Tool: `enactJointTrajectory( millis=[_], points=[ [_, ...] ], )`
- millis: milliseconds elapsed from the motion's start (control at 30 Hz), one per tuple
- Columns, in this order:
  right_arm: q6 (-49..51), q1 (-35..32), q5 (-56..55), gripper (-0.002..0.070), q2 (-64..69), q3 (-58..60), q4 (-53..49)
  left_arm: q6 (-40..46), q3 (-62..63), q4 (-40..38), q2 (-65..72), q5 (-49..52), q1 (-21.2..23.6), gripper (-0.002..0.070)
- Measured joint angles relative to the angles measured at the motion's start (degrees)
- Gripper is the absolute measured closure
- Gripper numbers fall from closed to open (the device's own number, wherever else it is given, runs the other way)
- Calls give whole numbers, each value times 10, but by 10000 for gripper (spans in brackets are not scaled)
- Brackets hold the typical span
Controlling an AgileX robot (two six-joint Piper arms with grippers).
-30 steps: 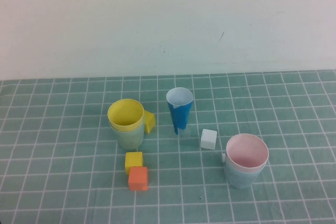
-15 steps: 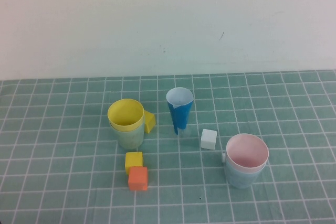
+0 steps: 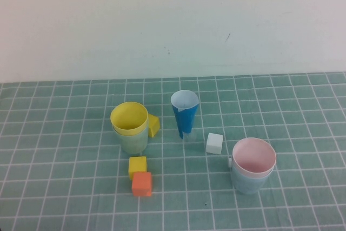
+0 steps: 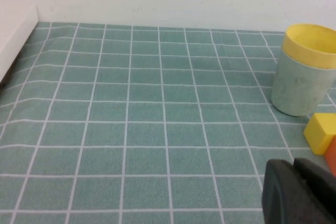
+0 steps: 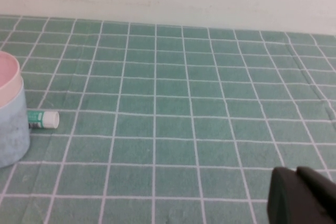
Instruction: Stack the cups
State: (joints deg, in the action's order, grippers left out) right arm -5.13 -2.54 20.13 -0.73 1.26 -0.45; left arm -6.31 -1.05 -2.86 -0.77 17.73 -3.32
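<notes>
The yellow cup (image 3: pixel 129 118) sits nested inside the pale green cup (image 3: pixel 133 142) at the left of the mat; both also show in the left wrist view, the yellow cup (image 4: pixel 312 45) above the pale green cup (image 4: pixel 299 90). At the right, the pink cup (image 3: pixel 254 157) is nested in the light blue cup (image 3: pixel 247 183); the right wrist view catches the pink rim (image 5: pixel 9 80) and the light blue wall (image 5: pixel 11 132). My left gripper (image 4: pixel 294 165) is shut and empty, high over the mat, short of the yellow stack. Well apart from the pink stack, my right gripper (image 5: pixel 296 172) is shut and empty. Neither arm shows in the high view.
A dark blue tapered cone (image 3: pixel 185 113) stands upright mid-mat. A yellow cube (image 3: pixel 154 125) touches the green cup's right side; another yellow cube (image 3: pixel 138 166) and an orange cube (image 3: pixel 142 184) lie in front. A white cube (image 3: pixel 214 143) and a small white tube (image 5: pixel 42 119) lie near the pink stack.
</notes>
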Motion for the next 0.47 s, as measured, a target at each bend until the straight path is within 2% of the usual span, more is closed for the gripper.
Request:
enactJointTrajectory(
  millis=[467],
  points=[
    [-4, 0, 0, 678, -1, 0, -3, 0, 0, 0, 0, 0, 0, 676]
  ],
)
